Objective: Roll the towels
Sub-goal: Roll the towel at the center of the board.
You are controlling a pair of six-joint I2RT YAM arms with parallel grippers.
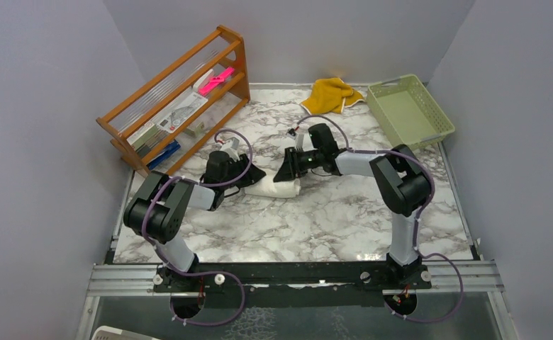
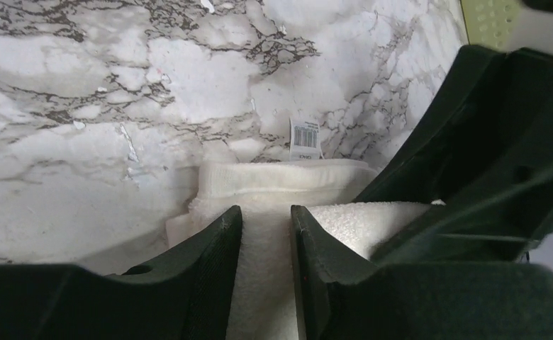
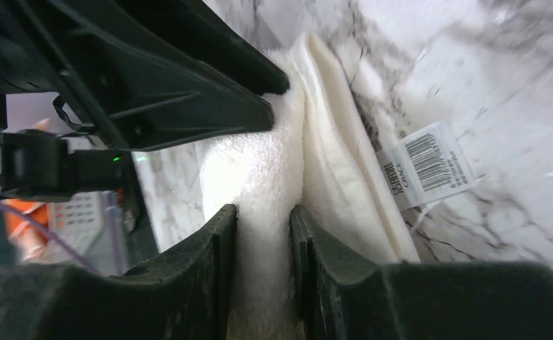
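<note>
Item: plain cream-white terry towel [image 1: 274,188], apparently part-rolled, lying centre frame on the marble-patterned tabletop [image 1: 330,219]. The left gripper [image 2: 266,212] is pinching its cloth at one end while the right gripper is opening at the other. A mustard-yellow cloth towel [image 1: 330,94] is lying crumpled, upper centre.

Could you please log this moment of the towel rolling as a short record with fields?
white towel: partly rolled, in the middle of the table
left gripper: closed on the towel's left end
right gripper: opening at its right end
yellow towel: crumpled at the far edge, beside the green basket
wooden rack: far left
stage: white roll unfinished; yellow not started
</note>
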